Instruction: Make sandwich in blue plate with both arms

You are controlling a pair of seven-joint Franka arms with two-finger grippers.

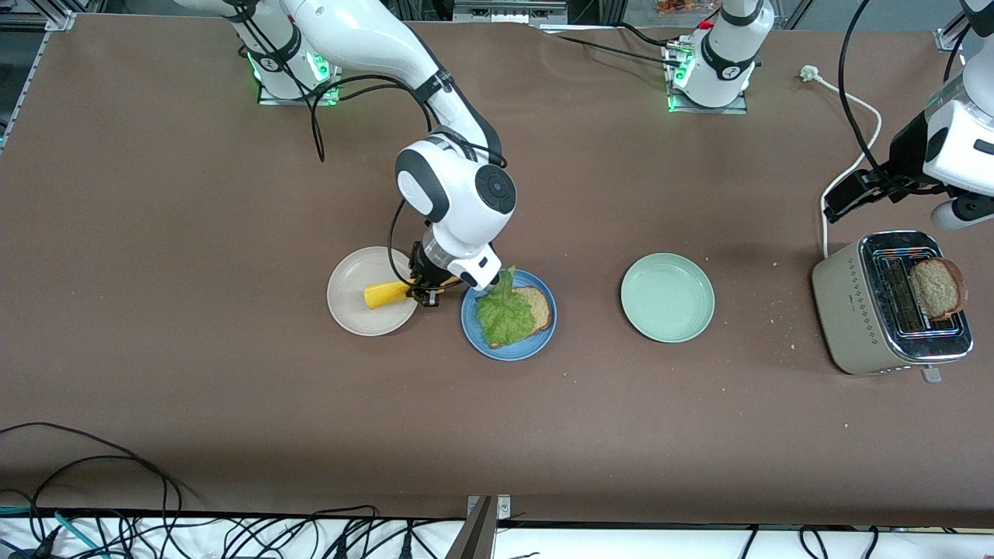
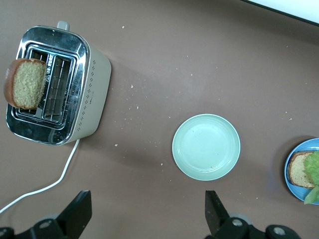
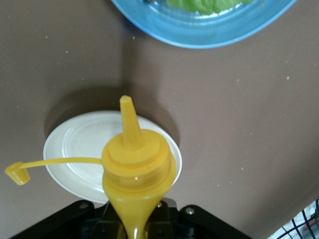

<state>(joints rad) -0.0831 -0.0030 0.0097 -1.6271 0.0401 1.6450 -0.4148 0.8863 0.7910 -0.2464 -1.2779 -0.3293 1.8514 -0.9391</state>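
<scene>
A yellow squeeze bottle [image 1: 386, 294] is held tipped in the right gripper over the cream plate [image 1: 353, 301], its cap open and dangling on a thin strap. A pale mint-green plate [image 1: 667, 297] sits bare toward the left arm's end of the table. Farther toward that end stands the beige toaster [image 1: 854, 310] with chrome top, a browned bread slice [image 1: 937, 288] sticking up from one slot. Its white power cord [image 1: 850, 155] trails away across the brown table [image 1: 194, 194], where crumbs lie scattered near the toaster.
</scene>
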